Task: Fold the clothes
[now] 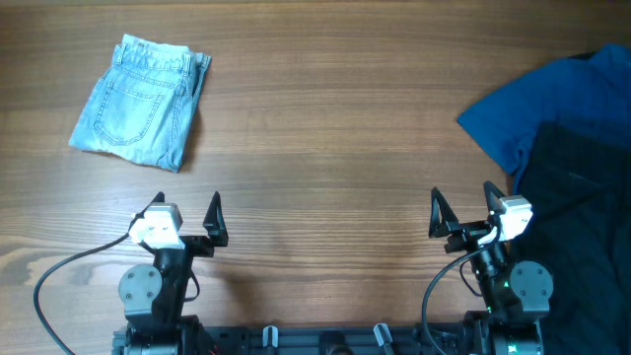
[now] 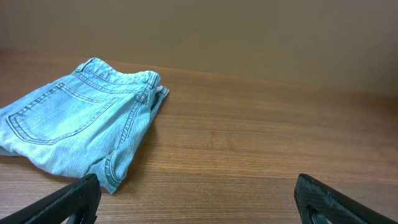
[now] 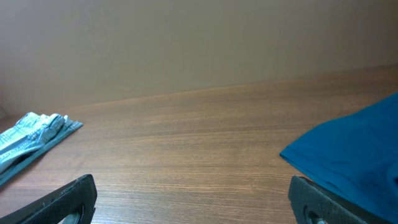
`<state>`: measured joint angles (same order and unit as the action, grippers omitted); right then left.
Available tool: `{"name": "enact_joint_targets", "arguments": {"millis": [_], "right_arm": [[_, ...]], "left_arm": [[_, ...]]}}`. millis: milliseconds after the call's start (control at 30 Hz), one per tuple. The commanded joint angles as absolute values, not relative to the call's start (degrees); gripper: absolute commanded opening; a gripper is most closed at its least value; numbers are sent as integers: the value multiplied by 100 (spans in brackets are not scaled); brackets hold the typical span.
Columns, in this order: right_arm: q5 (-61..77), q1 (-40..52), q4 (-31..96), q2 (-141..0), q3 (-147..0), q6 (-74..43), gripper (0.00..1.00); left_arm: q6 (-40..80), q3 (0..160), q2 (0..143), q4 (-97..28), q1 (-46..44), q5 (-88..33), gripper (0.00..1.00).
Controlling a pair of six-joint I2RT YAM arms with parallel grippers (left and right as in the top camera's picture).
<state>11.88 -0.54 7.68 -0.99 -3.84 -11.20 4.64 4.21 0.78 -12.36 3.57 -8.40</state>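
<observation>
1. The left end effector (image 1: pixel 185 210) stands wide open. Its two black fingers (image 1: pixel 214 215) are splayed well apart with nothing between them, tips pointing away from the base.
2. A white camera housing (image 1: pixel 158 227) sits on the left wrist, and the left arm (image 1: pixel 158 286) is folded back close over its own base.
3. The right end effector (image 1: pixel 463 207) is likewise spread wide and empty.
4. The right arm (image 1: pixel 505 281) is tucked in the same way — a mirror of the left, facing the same direction.
5. The two arms sit side by side, well apart.
6. In each wrist view only the dark fingertips (image 2: pixel 68 200) show, at the two lower corners.
</observation>
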Motion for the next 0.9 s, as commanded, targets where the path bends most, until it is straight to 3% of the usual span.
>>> {"name": "enact_joint_targets", "arguments": {"millis": [0, 700, 867], "right_arm": [[1070, -62, 805, -54, -388, -1052, 100], [1085, -62, 808, -54, -388, -1074, 100], [2119, -62, 539, -54, -405, -1531, 100]], "left_arm": [[513, 375, 16, -1197, 327, -805, 100], [515, 377, 16, -1192, 325, -926, 100], [607, 419, 16, -1146, 325, -1391, 100]]}}
